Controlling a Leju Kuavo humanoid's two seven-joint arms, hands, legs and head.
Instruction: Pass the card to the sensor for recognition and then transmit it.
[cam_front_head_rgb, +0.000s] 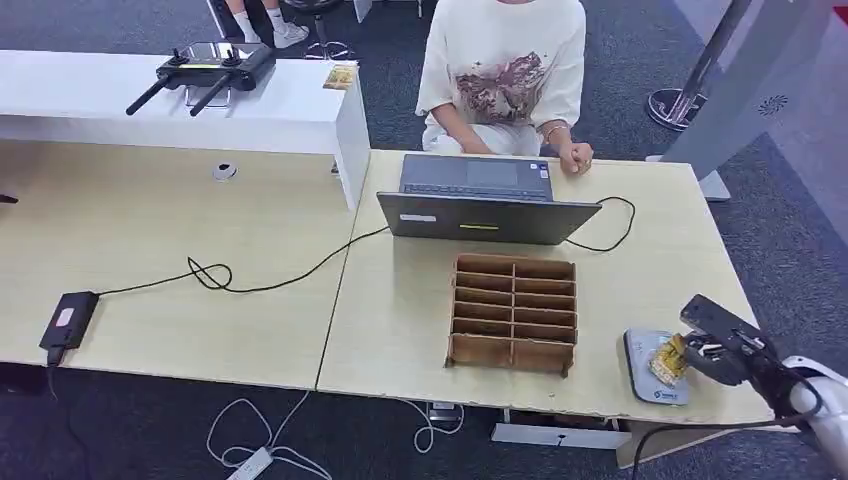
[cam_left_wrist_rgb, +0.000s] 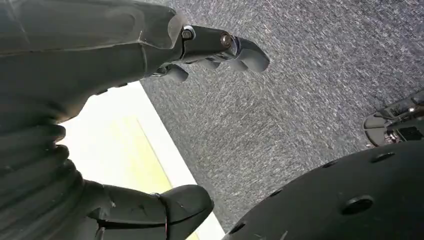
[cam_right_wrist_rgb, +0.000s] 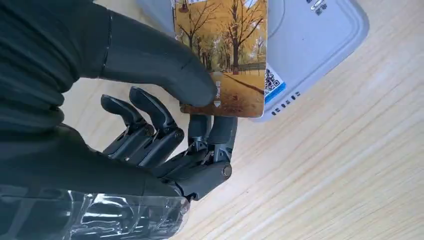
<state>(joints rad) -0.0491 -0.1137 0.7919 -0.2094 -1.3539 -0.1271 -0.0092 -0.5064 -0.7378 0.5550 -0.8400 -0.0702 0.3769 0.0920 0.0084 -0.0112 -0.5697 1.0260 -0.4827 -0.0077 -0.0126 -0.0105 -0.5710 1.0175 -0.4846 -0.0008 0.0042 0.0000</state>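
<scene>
Right hand (cam_right_wrist_rgb: 165, 135): grips the card (cam_right_wrist_rgb: 222, 55) between thumb and fingers, thumb pressed flat on the printed face, two fingers backing it from behind, remaining fingers curled loosely beside. Seen from the head view, the right hand (cam_front_head_rgb: 722, 345) reaches in at the near right corner of the counter (cam_front_head_rgb: 400, 320).

Card: autumn tree-avenue print, gold and brown; held over the sensor (cam_right_wrist_rgb: 310, 45), its face overlapping the pad. Whether the card touches the pad or hovers just above it cannot be told. In the head view the card (cam_front_head_rgb: 668, 360) lies across the sensor (cam_front_head_rgb: 645, 370).

Sensor: flat grey reader pad with rounded corners and a small blue label, lying on the counter near its front edge, right of the wooden compartment box (cam_front_head_rgb: 513, 312).

Step in hand: judged to be the presenting of the card to the sensor for recognition. Handing on not yet done.

Next move, as a judgement: keep the card level over the pad until read, then lift without loosening the pinch and carry it toward the person (cam_front_head_rgb: 505, 70) seated behind the laptop (cam_front_head_rgb: 480, 205) at the far side of the counter. Path should pass clear of the compartment box and the laptop cable (cam_front_head_rgb: 610, 235).

Left hand (cam_left_wrist_rgb: 200, 50): hangs beside the counter edge above grey carpet, fingers apart from thumb, holding nothing.
</scene>
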